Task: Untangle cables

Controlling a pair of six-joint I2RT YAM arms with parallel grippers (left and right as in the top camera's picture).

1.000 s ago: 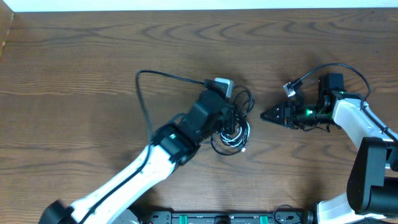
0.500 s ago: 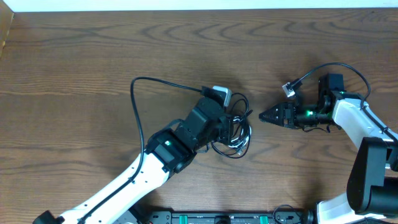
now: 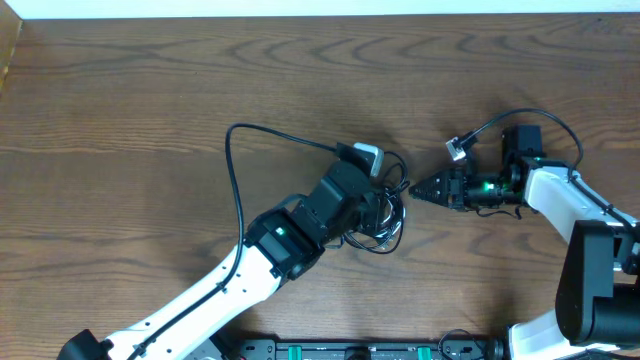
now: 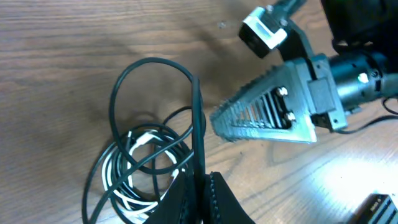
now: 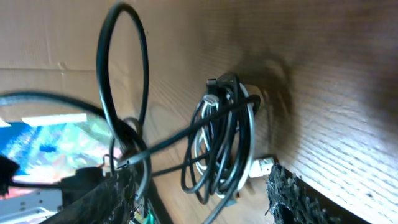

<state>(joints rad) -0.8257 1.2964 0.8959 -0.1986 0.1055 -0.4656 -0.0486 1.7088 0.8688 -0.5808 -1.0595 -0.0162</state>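
Coil of thin black cords wound with one white cord (image 3: 390, 225), hanging from the left gripper above the middle of the brown wooden table (image 3: 120, 100), slightly toward its right edge. Left gripper (image 4: 202, 190) sits at the coil, fingers pressed together on a single black strand (image 4: 196, 124). Right gripper (image 3: 414, 188) lies just beside the coil on its right-edge side, long axis level and aimed at the left edge, fingers spread one above the other. The coil thus lies straight ahead of the right fingertips, so a short forward reach would probably meet it.

Overhead top-down, wrists close, perhaps sharing cables (image 5: 227, 137)
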